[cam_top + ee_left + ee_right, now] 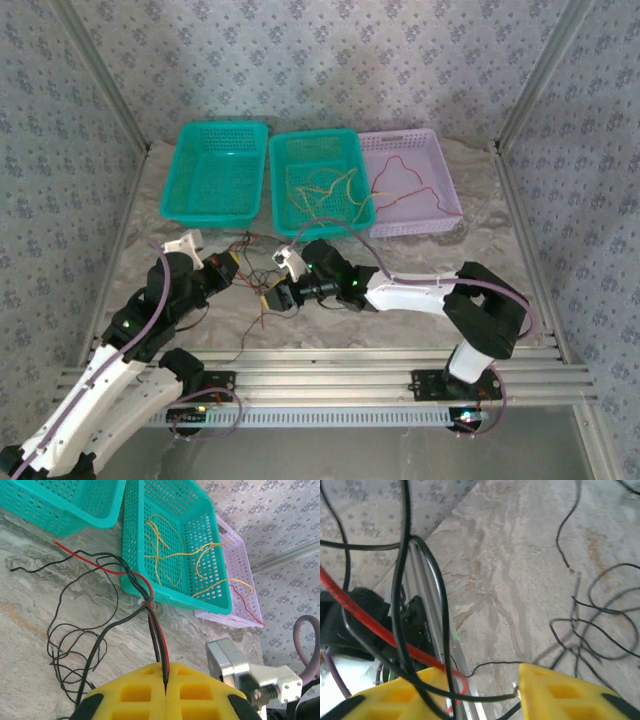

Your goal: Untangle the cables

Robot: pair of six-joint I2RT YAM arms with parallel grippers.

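Yellow foam pads of my left gripper (166, 680) are clamping the thin red and black cables (159, 640), knotted just beside the teal mesh basket (190, 597). My right gripper (485, 692) is standing parted, strands draping one finger; I judge it should be taking one strand only, pulling gently.

We see three baskets in a row along the far side of the table (425, 252): the left basket (215, 180), the middle basket (315, 135) and the right basket (400, 134). Loose cables (325, 190) lie in the middle basket, and a single cable (248, 601) lies in the right basket. Before the baskets, on the table, lies the tangle (146, 601), with the left gripper (232, 266) at its left and the right gripper (273, 297) just right of that, nearer the arm bases.
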